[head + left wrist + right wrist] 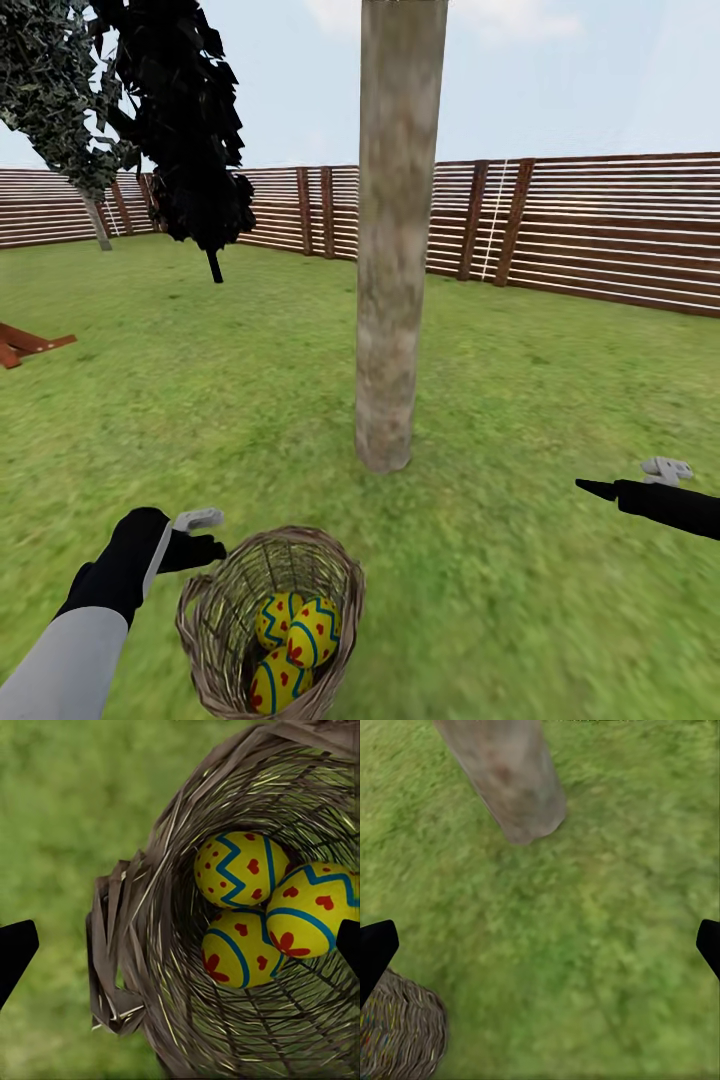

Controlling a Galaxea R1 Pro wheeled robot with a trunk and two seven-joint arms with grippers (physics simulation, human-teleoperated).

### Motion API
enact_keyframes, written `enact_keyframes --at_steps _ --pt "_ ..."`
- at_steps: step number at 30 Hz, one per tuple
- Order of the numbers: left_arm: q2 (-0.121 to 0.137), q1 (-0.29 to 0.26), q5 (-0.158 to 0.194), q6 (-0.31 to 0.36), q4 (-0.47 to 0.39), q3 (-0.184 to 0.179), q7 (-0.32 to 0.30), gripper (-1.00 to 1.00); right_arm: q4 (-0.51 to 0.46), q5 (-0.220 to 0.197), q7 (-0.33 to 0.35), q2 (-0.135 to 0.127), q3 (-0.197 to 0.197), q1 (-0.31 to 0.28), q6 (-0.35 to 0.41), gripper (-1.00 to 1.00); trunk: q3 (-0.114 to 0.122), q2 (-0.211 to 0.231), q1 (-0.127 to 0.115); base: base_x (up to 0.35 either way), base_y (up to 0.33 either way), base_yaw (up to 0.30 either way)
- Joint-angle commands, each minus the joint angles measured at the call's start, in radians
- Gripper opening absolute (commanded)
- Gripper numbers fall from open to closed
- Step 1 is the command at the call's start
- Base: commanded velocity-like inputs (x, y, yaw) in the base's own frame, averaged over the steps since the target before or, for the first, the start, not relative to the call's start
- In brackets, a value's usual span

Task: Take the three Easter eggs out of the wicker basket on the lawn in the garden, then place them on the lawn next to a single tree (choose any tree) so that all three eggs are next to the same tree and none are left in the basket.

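The wicker basket (212, 605) stands on the lawn (530, 400) close in front of me, with the three Easter eggs (315, 630) lying together inside it. In the left wrist view the eggs (238, 868) lie in the basket (146, 937), yellow with blue zigzags and red hearts. My left gripper (205, 540) hovers just left of the basket rim and is open (180, 949), holding nothing. The tree (395, 260) rises a short way beyond the basket. My right gripper (600, 489) hangs open (540, 949) over bare grass to the right, between the tree's base (514, 787) and the basket (397, 1035).
A brown slatted fence (600, 230) runs across the back. A dark conifer (190, 130) and another leafy tree (60, 90) stand at the back left. Part of a wooden play set (25, 345) shows at the left edge. Grass surrounds the trunk.
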Motion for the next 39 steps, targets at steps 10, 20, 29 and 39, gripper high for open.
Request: enact_keyframes --at_steps 10,20,29,39 --pt "0.0 -0.001 -0.008 0.003 0.0 0.003 -0.01 1.0 -0.003 -0.006 0.0 0.0 -0.001 -0.001 0.007 1.0 0.03 0.07 -0.039 0.0 0.0 0.0" --pt "0.022 -0.001 0.001 0.002 0.0 0.008 -0.015 1.0 -0.029 -0.003 0.0 0.004 0.006 -0.001 0.008 1.0 0.038 0.077 -0.042 0.0 0.0 0.126" --pt "0.029 -0.001 0.003 0.003 -0.002 0.027 -0.017 1.0 -0.07 0.004 -0.005 0.127 0.009 -0.001 0.011 1.0 0.039 0.077 -0.042 0.0 0.0 0.282" --pt "0.026 -0.001 0.003 0.003 -0.004 0.074 -0.018 1.0 -0.079 0.018 -0.055 0.16 0.107 -0.001 0.012 1.0 0.039 0.077 -0.042 0.0 0.0 0.291"
